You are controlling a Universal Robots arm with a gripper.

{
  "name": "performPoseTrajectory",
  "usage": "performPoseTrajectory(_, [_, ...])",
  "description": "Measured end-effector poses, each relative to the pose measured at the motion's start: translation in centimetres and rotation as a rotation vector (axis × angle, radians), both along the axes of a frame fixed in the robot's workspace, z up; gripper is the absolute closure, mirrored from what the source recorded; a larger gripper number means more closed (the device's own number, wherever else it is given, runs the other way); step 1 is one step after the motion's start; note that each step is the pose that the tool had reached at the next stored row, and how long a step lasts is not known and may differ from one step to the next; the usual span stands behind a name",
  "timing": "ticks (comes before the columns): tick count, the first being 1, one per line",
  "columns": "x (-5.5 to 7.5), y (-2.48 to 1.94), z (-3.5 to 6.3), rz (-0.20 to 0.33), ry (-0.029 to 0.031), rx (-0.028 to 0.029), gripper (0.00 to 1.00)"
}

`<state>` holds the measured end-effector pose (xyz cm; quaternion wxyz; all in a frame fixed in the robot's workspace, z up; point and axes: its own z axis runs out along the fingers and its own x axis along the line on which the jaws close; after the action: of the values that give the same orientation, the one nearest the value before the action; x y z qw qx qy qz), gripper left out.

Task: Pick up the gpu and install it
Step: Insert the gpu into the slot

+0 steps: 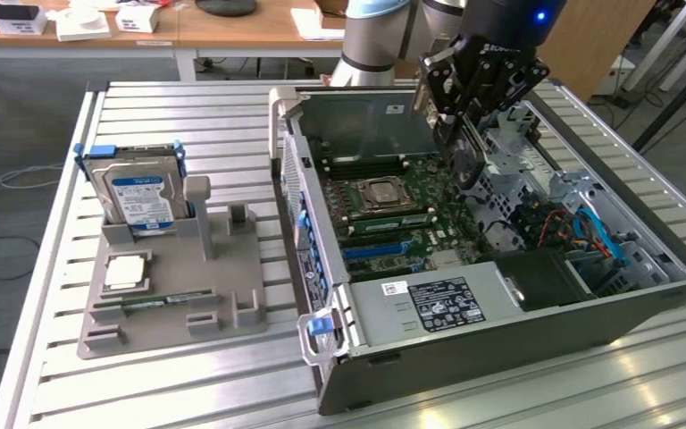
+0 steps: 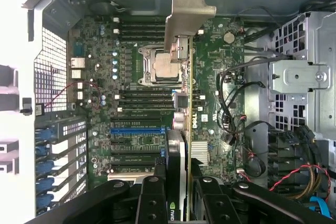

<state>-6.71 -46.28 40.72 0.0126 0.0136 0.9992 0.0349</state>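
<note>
My gripper (image 1: 477,98) hangs over the open computer case (image 1: 463,357), shut on the gpu (image 1: 464,154), which it holds upright on edge. In the wrist view the gpu (image 2: 185,124) appears edge-on between the black fingers (image 2: 152,198). Its silver end bracket (image 2: 189,14) points away from the wrist, and its black cooler carries a green logo. The card floats above the motherboard (image 2: 131,103), over the area beside the CPU socket (image 2: 160,66) and crosswise to the expansion slots, one of them blue (image 2: 136,129). The card stands apart from the board.
A grey fixture (image 1: 164,322) on the slatted table at the exterior view's left carries a hard drive (image 1: 140,192), a CPU (image 1: 126,271) and a RAM stick (image 1: 153,302). Inside the case sit a power supply (image 1: 427,304), loose cables (image 2: 236,108) and a metal drive cage (image 2: 299,72).
</note>
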Motion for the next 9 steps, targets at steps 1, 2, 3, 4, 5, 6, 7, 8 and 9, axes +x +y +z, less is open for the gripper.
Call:
performPoseTrajectory(1, [0.00, 0.00, 0.00, 0.000, 0.0000, 0.0000, 0.73])
performPoseTrajectory(2, [0.00, 0.00, -0.01, 0.002, -0.0001, 0.0000, 0.73])
performPoseTrajectory(3, [0.00, 0.00, -0.02, 0.009, 0.0000, 0.0000, 0.73])
performPoseTrajectory(4, [0.00, 0.00, -0.04, 0.024, -0.0001, 0.0001, 0.73])
performPoseTrajectory(5, [0.00, 0.00, -0.06, 0.042, -0.0001, 0.0001, 0.73])
performPoseTrajectory(6, [0.00, 0.00, -0.07, 0.060, 0.0000, 0.0000, 0.73])
performPoseTrajectory(7, [0.00, 0.00, -0.09, 0.078, 0.0000, 0.0001, 0.73])
performPoseTrajectory(8, [0.00, 0.00, -0.10, 0.096, 0.0000, 0.0000, 0.73])
performPoseTrajectory(9, [0.00, 0.00, -0.12, 0.114, 0.0000, 0.0000, 0.73])
